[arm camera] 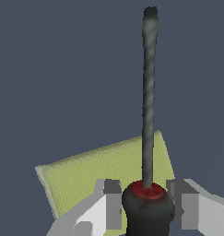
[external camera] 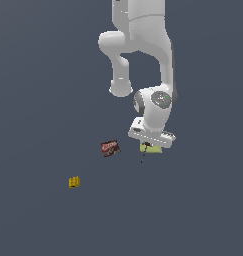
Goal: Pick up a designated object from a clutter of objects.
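Gripper point(arm camera: 148, 205) straddles the screwdriver point(arm camera: 149, 106) handle, fingers point(arm camera: 112, 203) just beside it with slivers of gap, nothing clamped yet. Its shaft runs over the yellow-green pad point(arm camera: 95, 173). An off-centre squeeze could roll that rounded handle out.

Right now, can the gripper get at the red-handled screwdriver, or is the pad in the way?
Probably yes. The gripper has a finger on each side of the screwdriver handle with small gaps; the yellow-green pad lies underneath, not between.
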Robot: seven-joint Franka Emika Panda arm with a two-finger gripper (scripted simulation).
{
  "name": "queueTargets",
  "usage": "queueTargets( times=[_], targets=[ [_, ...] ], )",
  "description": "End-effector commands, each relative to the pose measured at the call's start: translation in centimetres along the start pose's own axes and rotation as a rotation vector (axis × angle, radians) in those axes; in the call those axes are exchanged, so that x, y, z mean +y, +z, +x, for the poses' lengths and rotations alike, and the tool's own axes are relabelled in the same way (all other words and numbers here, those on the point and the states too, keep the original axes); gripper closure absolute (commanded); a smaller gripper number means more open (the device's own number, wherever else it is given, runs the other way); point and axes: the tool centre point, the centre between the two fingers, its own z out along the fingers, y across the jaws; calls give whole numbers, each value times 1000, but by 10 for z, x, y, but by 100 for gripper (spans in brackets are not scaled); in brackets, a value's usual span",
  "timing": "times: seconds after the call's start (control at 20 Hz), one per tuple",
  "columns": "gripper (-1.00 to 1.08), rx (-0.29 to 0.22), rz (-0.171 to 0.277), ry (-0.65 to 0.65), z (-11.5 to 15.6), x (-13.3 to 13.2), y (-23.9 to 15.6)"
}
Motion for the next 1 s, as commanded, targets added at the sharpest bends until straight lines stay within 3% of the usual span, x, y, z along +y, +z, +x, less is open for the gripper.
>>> queueTargets(
  times=[0.0,0.4,0.95],
  targets=[
    [108,1,1,0,4,1,-10],
    [108,1,2,0,26,6,-63],
    [108,0,3,-1,69,17,-167]
  ],
)
